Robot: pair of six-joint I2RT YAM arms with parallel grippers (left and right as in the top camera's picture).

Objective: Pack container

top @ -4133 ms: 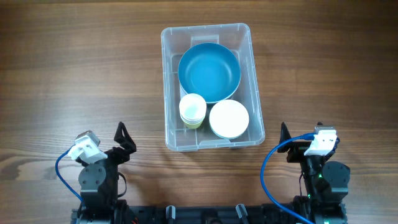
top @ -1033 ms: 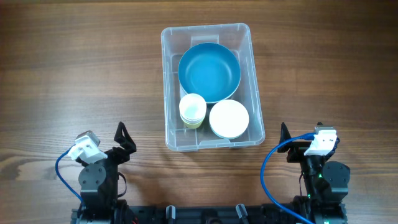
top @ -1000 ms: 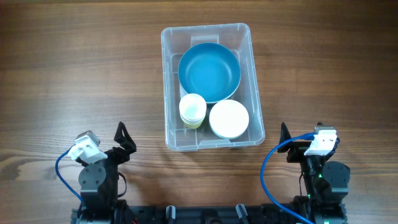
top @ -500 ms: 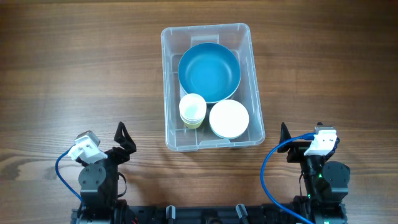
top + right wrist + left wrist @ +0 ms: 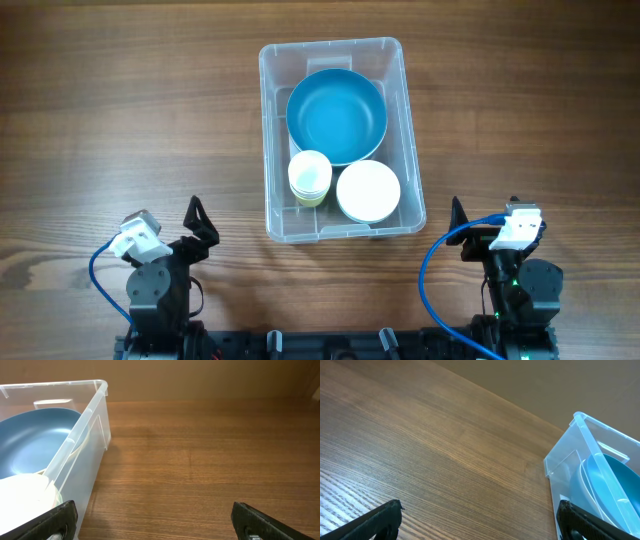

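Observation:
The clear plastic container (image 5: 270,140) stands at the table's middle. Inside it lie a large blue bowl (image 5: 337,115), a stack of pale cups (image 5: 310,177) and a white bowl (image 5: 368,191). My left gripper (image 5: 200,228) is open and empty at the front left, apart from the container. My right gripper (image 5: 480,215) is open and empty at the front right. The left wrist view shows the container's corner (image 5: 570,450) and the blue bowl (image 5: 605,485) beyond the right finger. The right wrist view shows the container wall (image 5: 80,440), blue bowl (image 5: 35,440) and open fingers (image 5: 155,520).
The bare wooden table (image 5: 120,110) stretches to the left and right of the container. Both arm bases sit at the front edge, with blue cables (image 5: 435,270) looping beside them.

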